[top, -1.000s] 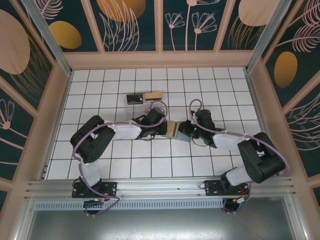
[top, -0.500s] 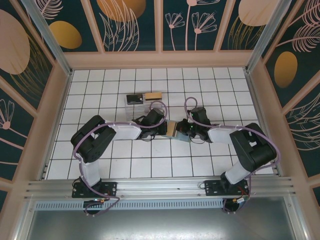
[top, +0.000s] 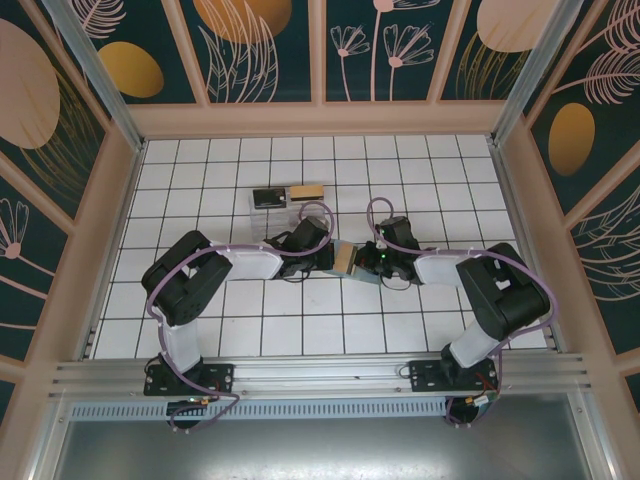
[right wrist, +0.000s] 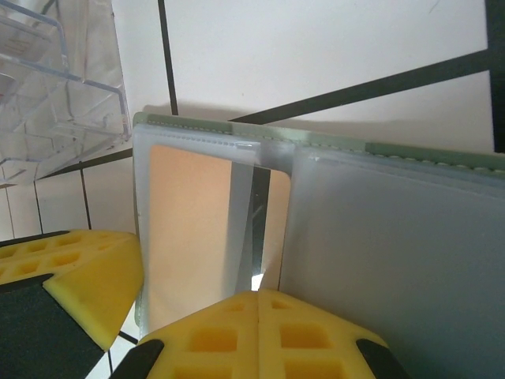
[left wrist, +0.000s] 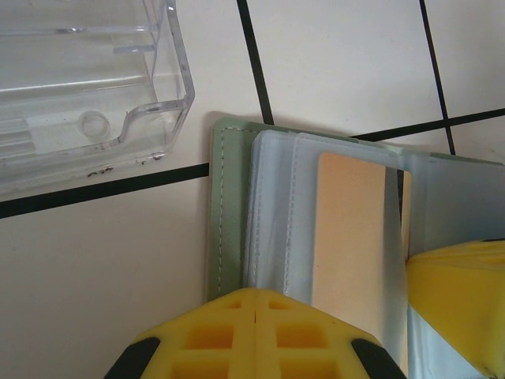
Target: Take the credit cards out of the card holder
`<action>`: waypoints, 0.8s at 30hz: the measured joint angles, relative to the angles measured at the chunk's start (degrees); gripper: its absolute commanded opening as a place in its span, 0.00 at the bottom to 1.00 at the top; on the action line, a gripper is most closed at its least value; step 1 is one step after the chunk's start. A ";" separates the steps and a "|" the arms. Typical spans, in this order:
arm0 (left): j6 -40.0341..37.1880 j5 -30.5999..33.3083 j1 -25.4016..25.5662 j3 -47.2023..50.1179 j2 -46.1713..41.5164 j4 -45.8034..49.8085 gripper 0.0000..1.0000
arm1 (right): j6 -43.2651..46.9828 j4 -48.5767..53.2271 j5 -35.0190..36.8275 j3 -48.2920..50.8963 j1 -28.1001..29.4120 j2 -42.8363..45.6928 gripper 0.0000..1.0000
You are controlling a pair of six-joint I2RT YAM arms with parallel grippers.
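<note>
Right arm (top: 500, 295) folded further inward, closed fingers (right wrist: 304, 339) at card holder (left wrist: 229, 205)

The card holder (left wrist: 229, 221) lies open mid-desk (top: 400, 320), a card (left wrist: 351, 229) tucked in its sleeve; the plastic box (top: 272, 198) sits just behind-left.

No text, label or number can be read — nothing legible anywhere.

The card holder (left wrist: 223, 213) looks matt, stitched grey-green leatherette with frosted plastic sleeves (left wrist: 272, 213) — the clear box (left wrist: 95, 87) glossy hard plastic.
</note>
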State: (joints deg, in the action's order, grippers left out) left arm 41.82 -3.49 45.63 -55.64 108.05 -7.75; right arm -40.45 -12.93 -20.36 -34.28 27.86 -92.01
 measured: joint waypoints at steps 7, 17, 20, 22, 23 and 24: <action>0.02 0.00 0.00 0.00 0.00 0.00 0.00 | 1.18 1.31 0.85 -0.59 0.02 -0.02 0.06; 0.02 -0.02 0.00 0.04 0.00 -0.02 0.00 | 3.65 5.92 2.29 -2.78 0.17 4.26 0.26; 0.02 -0.02 0.00 0.04 0.00 -0.04 0.00 | 3.50 5.86 2.12 -2.78 0.28 5.81 0.26; 0.02 -0.02 0.00 0.04 0.00 -0.04 0.00 | 3.39 5.64 1.66 -2.58 0.26 5.90 0.26; 0.02 -0.04 0.00 0.04 0.00 -0.07 0.00 | 3.04 5.35 1.25 -2.21 0.22 5.90 0.26; 0.02 -0.04 0.00 0.04 0.00 -0.04 0.00 | 2.91 5.11 0.94 -1.81 0.15 5.88 0.27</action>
State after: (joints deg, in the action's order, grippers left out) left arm 41.85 -3.53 45.63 -55.59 108.05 -7.79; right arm -37.54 -7.81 -19.42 -36.10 28.01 -86.13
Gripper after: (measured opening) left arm 0.068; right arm 0.259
